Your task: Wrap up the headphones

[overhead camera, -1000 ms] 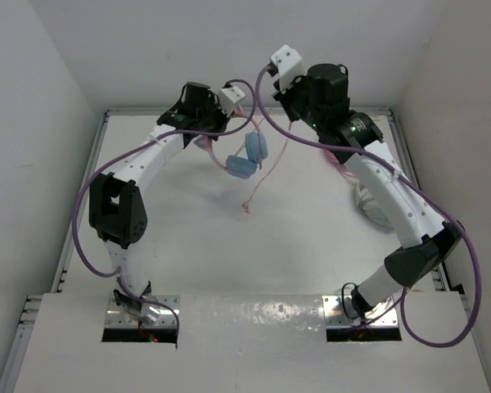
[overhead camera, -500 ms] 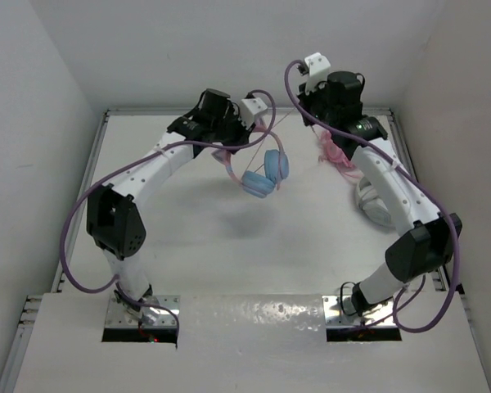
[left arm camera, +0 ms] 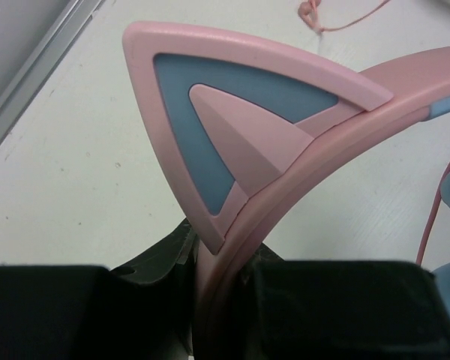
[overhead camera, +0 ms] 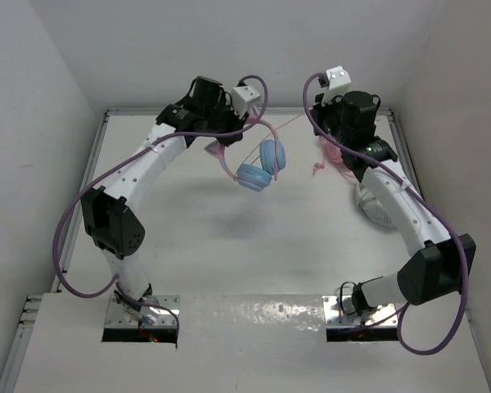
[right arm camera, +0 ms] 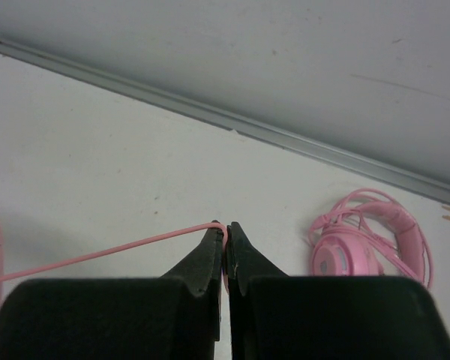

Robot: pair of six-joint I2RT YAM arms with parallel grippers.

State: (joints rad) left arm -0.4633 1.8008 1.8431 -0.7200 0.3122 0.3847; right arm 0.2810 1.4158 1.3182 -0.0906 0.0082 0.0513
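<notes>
The headphones hang above the table, their light blue ear cups [overhead camera: 262, 164] side by side below the pink headband [left arm camera: 300, 187]. One cat ear [left arm camera: 232, 112] fills the left wrist view. My left gripper [overhead camera: 231, 124] [left arm camera: 221, 259] is shut on the headband just below that ear. The thin pink cable [overhead camera: 280, 131] [right arm camera: 97, 255] runs taut from the headphones to my right gripper [overhead camera: 311, 119] [right arm camera: 226, 229], which is shut on it at the fingertips. The cable's free end [overhead camera: 315, 169] dangles below the right gripper.
All-pink headphones [right arm camera: 364, 247] [overhead camera: 334, 157] lie on the table near the back right, under the right arm. White-grey headphones [overhead camera: 372, 206] lie further forward by the right wall. A metal rail [right arm camera: 300, 139] runs along the back wall.
The right gripper has moved right with the cable, keeping it taut from the headphones. The left gripper has shifted the headphones slightly right and turned them.
</notes>
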